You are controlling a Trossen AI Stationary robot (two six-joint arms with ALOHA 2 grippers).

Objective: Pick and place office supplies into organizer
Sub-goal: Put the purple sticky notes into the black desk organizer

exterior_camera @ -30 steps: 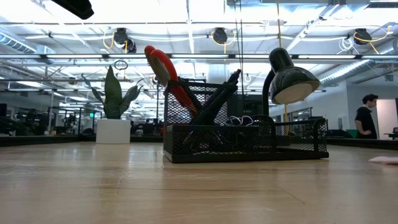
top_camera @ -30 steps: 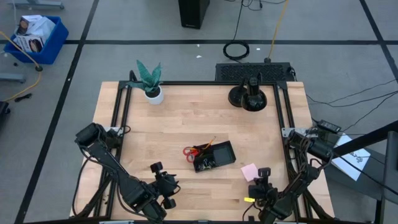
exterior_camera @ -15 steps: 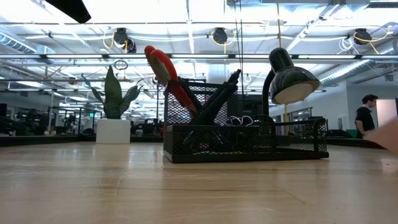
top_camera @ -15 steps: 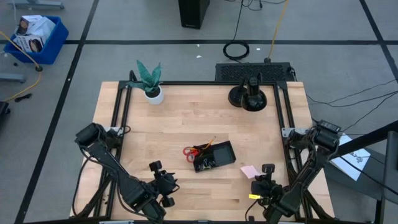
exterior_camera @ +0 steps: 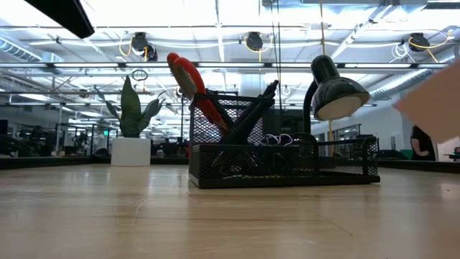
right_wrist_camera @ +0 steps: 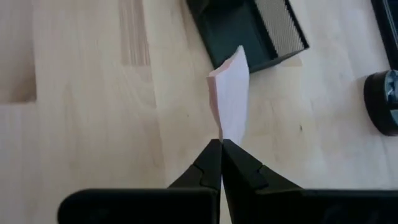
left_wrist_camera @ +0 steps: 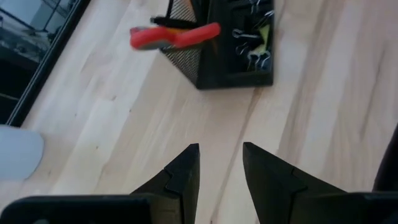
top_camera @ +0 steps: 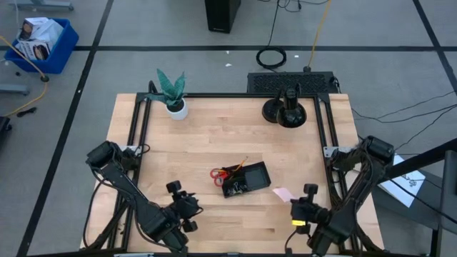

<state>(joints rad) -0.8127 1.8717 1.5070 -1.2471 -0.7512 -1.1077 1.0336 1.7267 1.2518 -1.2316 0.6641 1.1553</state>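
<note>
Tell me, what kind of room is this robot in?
Probably a big robotics lab or workshop: open ceiling beams with lights, cables across a taped floor, and a wooden table with two robot arms.

Pale wood table (top_camera: pixel 207 143), organizer (top_camera: pixel 245 178), potted plant (top_camera: pixel 172 92), lamp base (top_camera: pixel 285 111)

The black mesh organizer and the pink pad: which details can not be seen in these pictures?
- Black mesh organizer: in the high view its small contents are too tiny to name; the left wrist view cuts off its far end.
- Pale pink sticky-note pad: only a blur at the low view's right edge.
- Right pincer: its fingertips cover the pad's pinched corner.
</note>
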